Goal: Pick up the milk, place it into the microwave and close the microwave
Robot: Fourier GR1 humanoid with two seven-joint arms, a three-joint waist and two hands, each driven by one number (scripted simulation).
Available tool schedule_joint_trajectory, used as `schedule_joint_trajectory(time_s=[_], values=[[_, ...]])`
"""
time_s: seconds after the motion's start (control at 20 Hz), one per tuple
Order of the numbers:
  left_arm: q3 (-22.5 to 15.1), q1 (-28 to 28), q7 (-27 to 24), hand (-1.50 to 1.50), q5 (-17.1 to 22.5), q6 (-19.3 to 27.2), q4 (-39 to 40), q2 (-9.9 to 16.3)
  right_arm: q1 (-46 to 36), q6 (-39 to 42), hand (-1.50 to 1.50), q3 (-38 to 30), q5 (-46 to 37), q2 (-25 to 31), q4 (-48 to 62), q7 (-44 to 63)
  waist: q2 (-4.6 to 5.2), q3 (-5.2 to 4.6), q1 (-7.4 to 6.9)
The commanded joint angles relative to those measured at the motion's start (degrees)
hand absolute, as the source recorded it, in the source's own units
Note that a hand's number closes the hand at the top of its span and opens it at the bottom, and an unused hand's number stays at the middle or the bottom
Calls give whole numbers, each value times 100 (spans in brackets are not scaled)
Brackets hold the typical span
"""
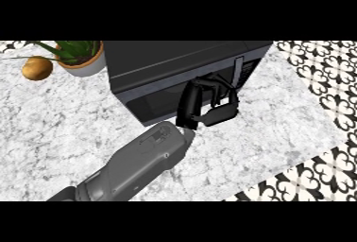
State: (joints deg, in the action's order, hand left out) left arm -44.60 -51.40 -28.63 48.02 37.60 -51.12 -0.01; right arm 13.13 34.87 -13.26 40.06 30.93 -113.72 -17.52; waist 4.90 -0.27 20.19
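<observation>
I see one forearm (132, 172) rising from the lower left across the marble surface (63, 123). Its hand (209, 101) sits mid-frame against the microwave (181, 61) front, fingers (195, 92) curled, grasping nothing visible. Which hand, I can't tell. Milk hidden. Plant (77, 54) and a round fruit (37, 68) upper left.

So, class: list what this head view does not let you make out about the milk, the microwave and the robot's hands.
Milk: shows nowhere; the dark front of the microwave hides its inside.
Door fully shut or not: the left hand covers its right edge.
Right hand: outside the view.
Plant: cut off by the top edge.
</observation>
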Motion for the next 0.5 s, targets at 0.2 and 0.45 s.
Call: schedule_joint_trajectory(time_s=[0.2,0.45], values=[[107,-329,-228,150,265,-148,500,1,-106,-58,-150,-88,313,143,-63,130,49,4,55],[97,-305,-420,150,405,-134,524,1,-78,-21,-150,-152,470,285,-32,235,79,7,160]])
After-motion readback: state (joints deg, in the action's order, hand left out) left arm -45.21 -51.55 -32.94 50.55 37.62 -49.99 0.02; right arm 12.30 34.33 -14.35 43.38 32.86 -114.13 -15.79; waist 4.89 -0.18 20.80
